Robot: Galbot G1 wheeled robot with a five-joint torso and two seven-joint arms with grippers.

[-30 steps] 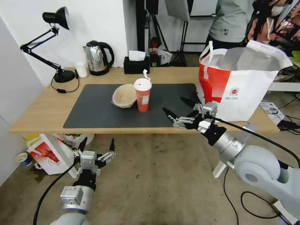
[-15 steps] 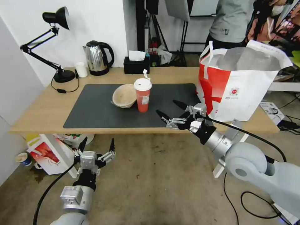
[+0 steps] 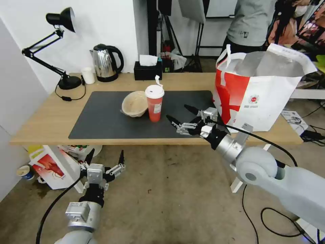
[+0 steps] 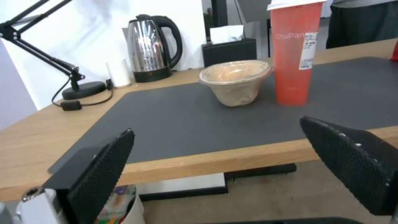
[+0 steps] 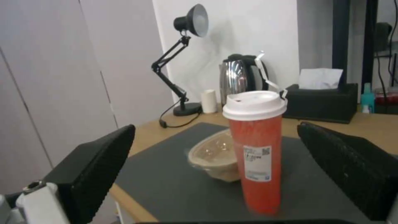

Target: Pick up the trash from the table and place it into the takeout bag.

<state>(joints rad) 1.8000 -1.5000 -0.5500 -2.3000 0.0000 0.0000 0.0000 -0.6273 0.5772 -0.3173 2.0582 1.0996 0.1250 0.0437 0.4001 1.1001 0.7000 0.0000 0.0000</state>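
Observation:
A red cup with a white lid (image 3: 154, 102) (image 4: 293, 53) (image 5: 257, 149) stands upright on the dark grey mat (image 3: 101, 118) of the table (image 3: 40, 122). A beige pulp bowl (image 3: 134, 103) (image 4: 235, 81) (image 5: 213, 160) lies tilted right behind and beside it. My right gripper (image 3: 179, 114) is open over the mat, a short way right of the cup and pointing at it, with nothing between its fingers. The takeout bag (image 3: 260, 89) stands open at the table's right end. My left gripper (image 3: 105, 157) is held open in front of the table's front edge, a little above the table top's height.
At the table's back stand a black desk lamp (image 3: 57, 51), a small white cup (image 3: 88, 75), a steel kettle (image 3: 105, 62) and a black tissue box (image 3: 147, 70). A red-and-white carton (image 3: 54, 167) sits on the floor under the table. A person stands behind the bag.
My right gripper has moved left across the mat, away from the bag and closer to the red cup. The left arm has not moved.

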